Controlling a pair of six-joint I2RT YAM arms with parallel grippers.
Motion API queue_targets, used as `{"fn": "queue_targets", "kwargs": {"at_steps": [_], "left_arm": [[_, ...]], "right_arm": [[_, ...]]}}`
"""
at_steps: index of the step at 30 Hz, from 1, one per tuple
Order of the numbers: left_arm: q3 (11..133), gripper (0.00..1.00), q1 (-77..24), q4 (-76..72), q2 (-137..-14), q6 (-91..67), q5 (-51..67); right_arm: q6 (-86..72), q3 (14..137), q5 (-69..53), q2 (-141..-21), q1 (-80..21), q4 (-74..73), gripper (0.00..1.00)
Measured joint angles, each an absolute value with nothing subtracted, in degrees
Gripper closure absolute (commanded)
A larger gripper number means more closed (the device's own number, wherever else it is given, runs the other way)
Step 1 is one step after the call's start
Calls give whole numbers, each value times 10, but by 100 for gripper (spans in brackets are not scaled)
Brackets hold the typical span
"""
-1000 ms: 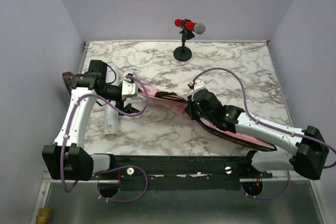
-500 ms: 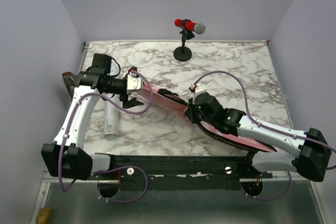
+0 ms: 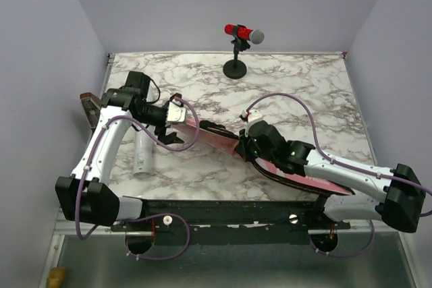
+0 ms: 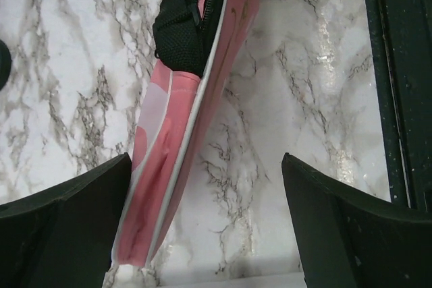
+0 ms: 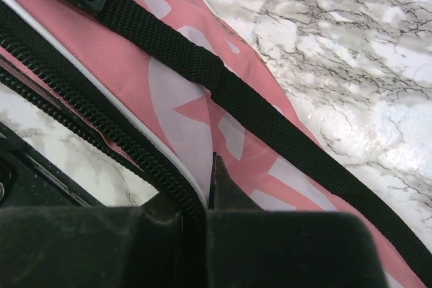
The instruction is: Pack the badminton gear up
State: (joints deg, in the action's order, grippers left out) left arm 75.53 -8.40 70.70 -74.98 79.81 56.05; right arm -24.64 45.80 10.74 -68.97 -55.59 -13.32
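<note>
White arm links (image 3: 101, 148), black joints (image 3: 88, 200), purple cables (image 3: 280, 94), black left pincer (image 4: 206, 227)

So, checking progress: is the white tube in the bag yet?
Out: the white tube lies on the table left of the pink bag, apart from it.

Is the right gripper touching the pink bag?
Touching. In the right wrist view, the right gripper pinches the zippered edge of the pink bag.
</note>
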Motion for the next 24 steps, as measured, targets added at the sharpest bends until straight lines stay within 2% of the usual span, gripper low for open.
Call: {"fn": "queue_targets", "kwargs": {"at_steps": [9, 12, 14, 15, 16, 17, 22, 24], "left_arm": [[733, 1, -97, 680, -785, 802, 537], [733, 10, -110, 685, -789, 813, 533], [725, 23, -115, 687, -786, 823, 529], [711, 36, -118, 684, -781, 831, 525], [701, 54, -118, 683, -776, 836, 522], [679, 98, -120, 673, -766, 841, 519], [588, 100, -121, 583, -678, 863, 504], [566, 100, -121, 566, -651, 854, 501]], "right_arm": [[-251, 449, 108, -693, -589, -117, 99], [-255, 449, 109, -699, -600, -109, 91], [-255, 449, 109, -703, -604, -104, 89], [-256, 449, 108, -704, -605, -102, 88], [-257, 449, 108, -706, -606, -100, 87], [-257, 449, 108, -706, -606, -99, 86], [-257, 452, 103, -711, -608, -99, 79], [-257, 458, 97, -713, -606, -100, 72]]}}
